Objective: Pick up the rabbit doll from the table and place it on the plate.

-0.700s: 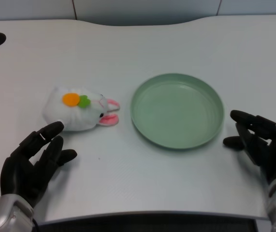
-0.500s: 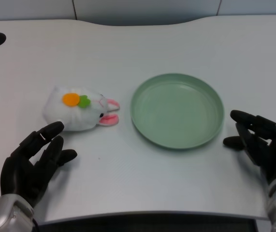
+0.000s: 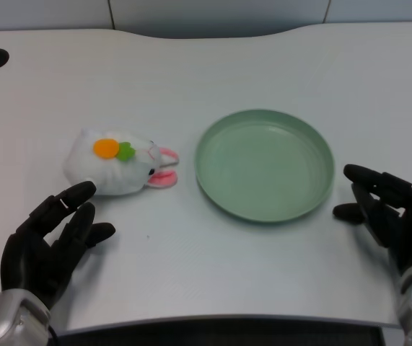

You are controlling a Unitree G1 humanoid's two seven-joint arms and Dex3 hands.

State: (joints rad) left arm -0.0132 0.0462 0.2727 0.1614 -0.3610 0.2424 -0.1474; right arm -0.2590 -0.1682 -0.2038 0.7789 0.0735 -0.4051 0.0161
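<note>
Fingers (image 3: pixel 68 216) spread, empty, near rabbit doll (image 3: pixel 119 163).

The left hand (image 3: pixel 47 249), at seven o'clock, is matte black with thick, segmented fingers (image 3: pixel 72 196) and joins a rounded silver forearm (image 3: pixel 7 321). The right hand (image 3: pixel 393 216), at four o'clock, matches it.

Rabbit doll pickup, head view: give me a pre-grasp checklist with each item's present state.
1. White plush rabbit doll lies on the white table, nothing on it: ok.
2. Black left hand holds nothing, fingers apart: ok.
3. Left hand touches doll: not ok, it sits nearer the camera, apart.
4. Round green plate has nothing in it: ok.
5. Bare table between doll and plate: ok.
</note>
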